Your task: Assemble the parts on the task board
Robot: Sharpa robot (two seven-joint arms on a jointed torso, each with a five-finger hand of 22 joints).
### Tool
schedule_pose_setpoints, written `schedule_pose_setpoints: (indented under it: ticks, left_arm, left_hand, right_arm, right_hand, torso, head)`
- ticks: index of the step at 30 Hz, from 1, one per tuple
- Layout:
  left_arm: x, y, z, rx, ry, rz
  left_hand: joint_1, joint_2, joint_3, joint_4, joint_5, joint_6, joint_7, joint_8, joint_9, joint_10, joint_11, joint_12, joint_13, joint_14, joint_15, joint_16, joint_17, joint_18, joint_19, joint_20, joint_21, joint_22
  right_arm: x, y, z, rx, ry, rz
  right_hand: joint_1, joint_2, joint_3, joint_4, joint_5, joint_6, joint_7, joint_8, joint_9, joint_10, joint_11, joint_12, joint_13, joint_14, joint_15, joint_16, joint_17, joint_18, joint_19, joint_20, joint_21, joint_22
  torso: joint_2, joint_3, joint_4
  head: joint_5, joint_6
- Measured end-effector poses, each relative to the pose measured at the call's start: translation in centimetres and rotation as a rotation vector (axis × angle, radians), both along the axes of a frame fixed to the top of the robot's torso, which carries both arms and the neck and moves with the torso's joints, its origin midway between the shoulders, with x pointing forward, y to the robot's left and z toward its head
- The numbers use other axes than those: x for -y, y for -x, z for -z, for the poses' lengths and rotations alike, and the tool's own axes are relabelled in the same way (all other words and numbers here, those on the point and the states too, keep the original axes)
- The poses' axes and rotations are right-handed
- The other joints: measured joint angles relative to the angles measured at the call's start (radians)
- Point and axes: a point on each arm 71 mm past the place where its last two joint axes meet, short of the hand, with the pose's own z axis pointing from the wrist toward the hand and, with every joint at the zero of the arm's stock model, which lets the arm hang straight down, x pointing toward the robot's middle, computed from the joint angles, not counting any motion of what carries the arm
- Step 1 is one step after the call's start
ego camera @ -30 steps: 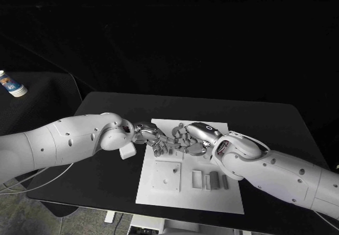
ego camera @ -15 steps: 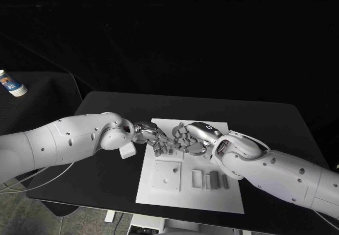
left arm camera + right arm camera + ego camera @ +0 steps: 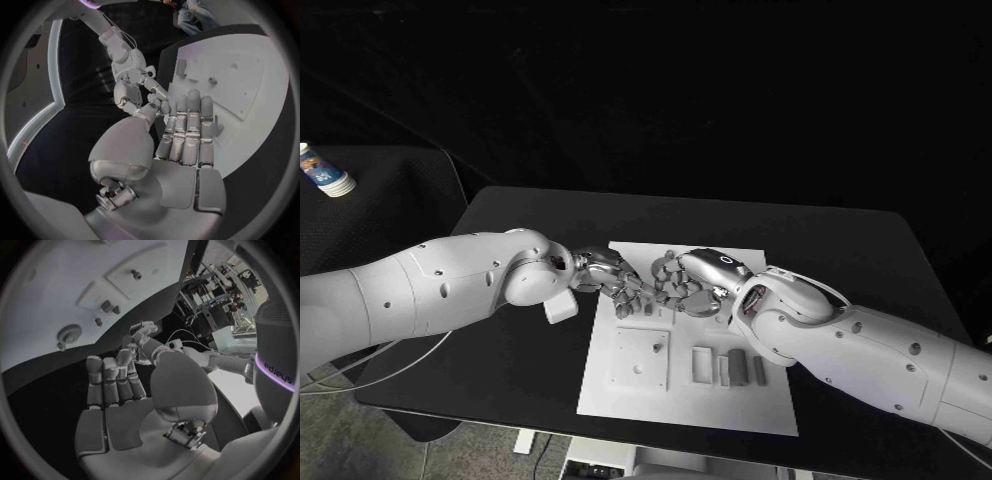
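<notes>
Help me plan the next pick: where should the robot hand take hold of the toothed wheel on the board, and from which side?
Take the toothed wheel by its rim, with fingertips on opposite sides, coming from straight above. It lies flat on the task board, so probably only its toothed edge offers a hold. The right robot hand most likely holds a small part and could likely do it once that is put down.

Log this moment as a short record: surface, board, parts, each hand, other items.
surface: black table
board: white task board, flat in the middle of the table
parts: grey parts side by side on the board's near half, right of a square raised plate
left hand: left hand over the board's far half, fingers meeting the right hand's; any held piece cannot be made out
right hand: right hand over the same spot, fingers curled toward the left hand
other items: stack of paper cups off the table, far left
</notes>
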Motion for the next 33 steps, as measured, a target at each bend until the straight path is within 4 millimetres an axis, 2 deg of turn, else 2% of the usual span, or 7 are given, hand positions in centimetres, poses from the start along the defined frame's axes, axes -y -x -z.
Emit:
schedule_pose_setpoints:
  ticks: [1, 2, 6, 12, 23, 29, 33]
  left_arm:
    - [0.0, 0.0, 0.0, 0.0, 0.0, 0.001]
    - [0.1, 0.0, 0.0, 0.001, 0.0, 0.001]
    - [0.1, 0.0, 0.0, 0.003, 0.001, 0.003]
    - [0.2, 0.0, -0.1, 0.005, 0.002, 0.003]
    - [0.5, 0.0, -0.1, 0.006, 0.003, 0.007]
    - [0.6, 0.0, 0.0, 0.005, 0.001, 0.008]
    - [0.6, 0.0, 0.0, 0.006, 0.001, 0.008]
  left_hand:
    - [0.004, 0.001, 0.002, -0.002, 0.0, 0.0, 0.0, 0.0, 0.0, 0.001, -0.001, 0.0, 0.0, 0.0, 0.0, 0.0, 0.0, 0.0, 0.0, 0.0, 0.0, 0.0]
    - [0.005, 0.002, 0.009, -0.003, 0.002, 0.0, 0.0, 0.0, 0.0, 0.001, -0.001, 0.0, 0.0, 0.0, 0.0, 0.0, 0.002, 0.0, 0.0, 0.0, 0.0, 0.0]
    - [0.009, 0.003, 0.018, -0.007, 0.004, 0.003, 0.004, 0.0, 0.0, 0.007, 0.0, 0.0, 0.0, 0.0, 0.0, 0.0, 0.003, 0.0, 0.0, 0.0, 0.0, 0.0]
    - [0.017, 0.004, 0.018, -0.007, 0.004, 0.003, 0.004, 0.0, 0.0, 0.008, -0.001, 0.0, 0.0, 0.0, 0.0, 0.0, 0.004, 0.0, 0.0, 0.0, 0.0, 0.0]
    - [0.017, 0.004, 0.02, -0.009, 0.003, 0.003, 0.004, 0.0, 0.0, 0.008, -0.001, 0.0, 0.0, 0.0, 0.0, 0.0, 0.005, 0.0, 0.0, 0.0, 0.0, 0.0]
    - [0.017, 0.003, 0.02, -0.009, 0.003, 0.003, 0.004, 0.0, 0.0, 0.008, -0.001, 0.0, 0.0, 0.0, 0.0, 0.0, 0.006, -0.001, 0.0, 0.0, 0.0, -0.001]
    - [0.017, 0.003, 0.02, -0.009, 0.001, 0.003, 0.004, 0.0, 0.0, 0.008, -0.001, 0.0, 0.0, 0.0, 0.0, 0.0, 0.006, -0.001, 0.0, 0.0, -0.003, -0.001]
  right_arm:
    - [0.0, 0.0, 0.0, 0.0, 0.0, 0.0]
    - [0.0, 0.0, 0.0, 0.0, -0.001, 0.002]
    - [0.1, -0.1, 0.1, -0.002, -0.001, 0.008]
    - [-0.1, -0.1, 0.1, -0.005, -0.006, 0.008]
    - [-0.9, 0.1, -0.1, -0.008, -0.014, -0.004]
    - [-1.0, 0.2, -0.1, -0.006, -0.016, -0.005]
    - [-1.0, 0.2, -0.1, -0.001, -0.014, -0.004]
  right_hand:
    - [-0.003, -0.005, 0.0, -0.001, 0.0, -0.002, 0.002, -0.001, 0.0, 0.0, 0.0, 0.0, -0.001, 0.0, 0.0, 0.0, 0.0, 0.0, 0.002, 0.002, 0.0, 0.0]
    - [-0.017, -0.027, 0.002, -0.003, 0.004, -0.016, 0.014, -0.016, 0.0, 0.0, 0.0, 0.0, -0.003, 0.0, 0.0, 0.0, -0.002, 0.0, 0.006, 0.005, 0.0, 0.002]
    - [-0.061, -0.073, -0.036, -0.002, -0.004, -0.09, 0.016, -0.064, -0.027, -0.022, 0.008, -0.007, -0.007, -0.014, 0.009, 0.0, -0.003, 0.0, 0.01, 0.001, -0.001, 0.007]
    - [-0.106, -0.096, -0.084, -0.003, -0.004, -0.159, 0.022, -0.087, -0.042, -0.052, 0.016, -0.013, -0.009, -0.036, 0.014, -0.004, -0.003, 0.001, 0.011, 0.0, -0.001, 0.01]
    - [-0.11, -0.092, -0.084, -0.003, -0.004, -0.16, 0.023, -0.087, -0.042, -0.054, 0.014, -0.015, -0.009, -0.041, 0.012, -0.004, -0.002, 0.002, 0.011, 0.0, -0.001, 0.01]
    - [-0.078, -0.06, -0.077, -0.01, -0.004, -0.093, 0.015, -0.044, -0.025, -0.057, 0.018, -0.007, -0.007, -0.042, 0.013, -0.005, -0.001, 0.002, 0.018, -0.004, -0.001, 0.016]
    - [-0.058, -0.041, -0.06, -0.01, -0.004, -0.025, 0.006, -0.01, -0.007, -0.048, 0.009, 0.004, -0.006, -0.039, 0.014, 0.0, -0.001, 0.002, 0.025, -0.004, 0.0, 0.022]
  torso:
    - [0.0, 0.0, 0.0]
    - [0.0, 0.0, 0.0]
    - [0.0, -0.0001, 0.0]
    - [0.0, -0.0001, 0.0002]
    - [0.0, -0.0003, 0.0003]
    - [0.0, -0.0004, 0.0005]
    - [0.0, -0.0006, 0.0005]
  head:
    - [0.0, 0.0]
    - [0.0, 0.0]
    - [0.0, 0.0]
    - [0.0, 0.0]
    - [0.001, -0.002]
    - [0.003, -0.004]
    - [0.003, -0.005]
